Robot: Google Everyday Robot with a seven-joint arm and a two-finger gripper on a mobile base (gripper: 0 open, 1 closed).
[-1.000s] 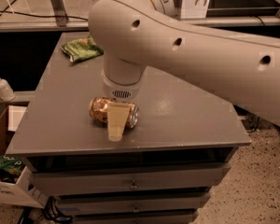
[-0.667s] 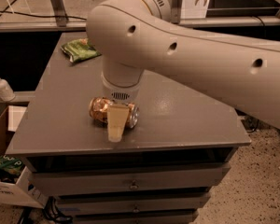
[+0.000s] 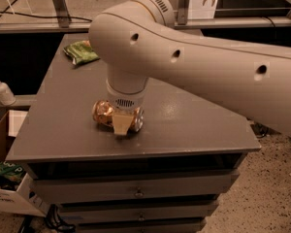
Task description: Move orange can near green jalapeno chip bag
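The orange can [image 3: 104,113] lies on its side on the grey cabinet top [image 3: 184,125], near the front edge and left of centre. My gripper [image 3: 120,123] comes straight down onto the can from above and covers its middle, so only the can's two ends show. The gripper sits at table height, right at the can. The green jalapeno chip bag [image 3: 80,52] lies flat at the far left corner of the top, well away from the can and the gripper. My large white arm [image 3: 194,62] crosses the view from the right.
A white pump bottle [image 3: 1,89] stands on a lower ledge to the left. A cardboard box [image 3: 5,178] sits on the floor at the lower left. The cabinet has drawers [image 3: 136,193] below its front edge. Metal railings [image 3: 58,4] run behind the table.
The arm has shifted slightly over the can. The can and the chip bag lie where they were.
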